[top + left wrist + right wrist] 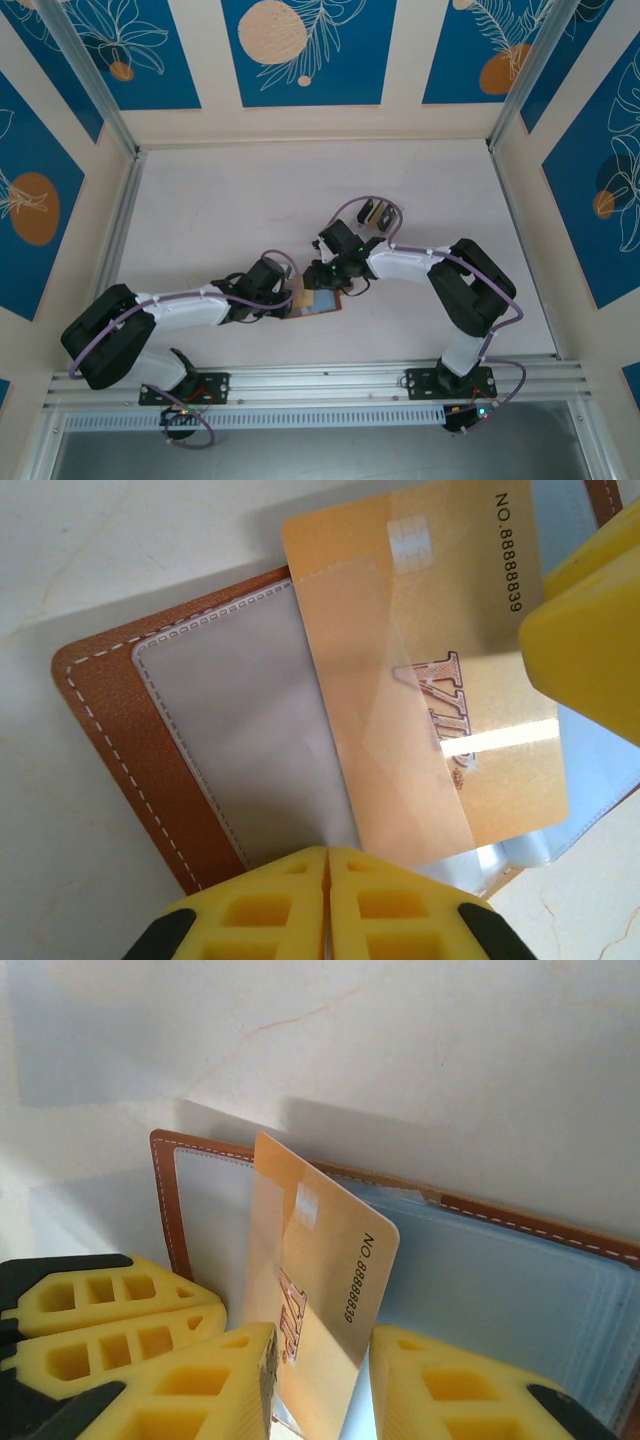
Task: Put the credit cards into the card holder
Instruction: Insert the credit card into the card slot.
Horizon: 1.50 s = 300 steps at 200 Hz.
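The card holder (322,303) lies open on the table, brown leather rim (110,740) around clear pockets. A gold credit card (440,680), printed with a number, is tilted with one edge under a clear pocket flap. My right gripper (322,1360) is closing on that card (320,1290), one yellow finger (590,630) at each side of it. My left gripper (328,855) is shut, its tips resting on the near edge of the holder's clear pocket. In the right wrist view the left gripper's fingers (100,1320) sit at the holder's left end (165,1200).
A dark card and a tan card (377,213) stand together behind the right arm. Both arms (200,305) (420,262) meet over the table's front middle. Aluminium rails (120,215) and patterned walls close in the sides and back.
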### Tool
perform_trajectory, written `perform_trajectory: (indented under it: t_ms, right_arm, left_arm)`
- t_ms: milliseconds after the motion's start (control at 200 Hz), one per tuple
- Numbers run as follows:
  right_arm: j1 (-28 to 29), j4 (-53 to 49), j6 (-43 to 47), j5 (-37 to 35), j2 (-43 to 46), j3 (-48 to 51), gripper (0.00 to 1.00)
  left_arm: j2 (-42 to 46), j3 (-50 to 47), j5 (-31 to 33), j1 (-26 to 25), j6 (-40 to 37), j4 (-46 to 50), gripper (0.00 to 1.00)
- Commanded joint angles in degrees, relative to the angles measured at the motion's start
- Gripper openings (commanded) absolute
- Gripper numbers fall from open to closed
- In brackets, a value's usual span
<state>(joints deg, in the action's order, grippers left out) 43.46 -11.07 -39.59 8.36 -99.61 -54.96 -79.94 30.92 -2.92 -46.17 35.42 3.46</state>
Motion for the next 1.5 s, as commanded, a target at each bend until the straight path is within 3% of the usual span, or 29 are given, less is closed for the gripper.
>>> perform_trajectory:
  t_ms: [0, 180, 475, 640, 1050, 1496]
  right_arm:
    - [-0.2, 2.7, -1.0, 3.4, -0.4, 1.1, 0.32]
    - [-0.4, 4.6, -1.6, 5.1, -0.8, 2.0, 0.29]
    - [-0.7, 6.2, -2.3, 6.2, -1.1, 2.9, 0.16]
    - [-0.9, 6.6, -2.3, 6.3, -0.8, 3.4, 0.0]
    - [-5.4, 5.7, -1.0, 9.6, -0.1, 5.7, 0.0]
    - [-4.8, 3.4, 0.9, 10.9, -1.4, 5.2, 0.0]
  left_arm:
    - [0.3, -0.5, 0.6, 0.4, -0.4, 1.3, 0.08]
    - [0.3, -0.3, 0.6, 0.3, -0.4, 1.4, 0.08]
    - [0.4, -0.2, 0.6, 0.3, -0.4, 1.5, 0.08]
    - [0.5, -0.4, 0.6, 0.3, -0.4, 1.5, 0.08]
    - [4.8, -1.1, -1.1, 0.9, -1.2, 2.5, 0.1]
    - [3.9, -2.2, -3.1, 4.4, -1.0, 1.9, 0.1]
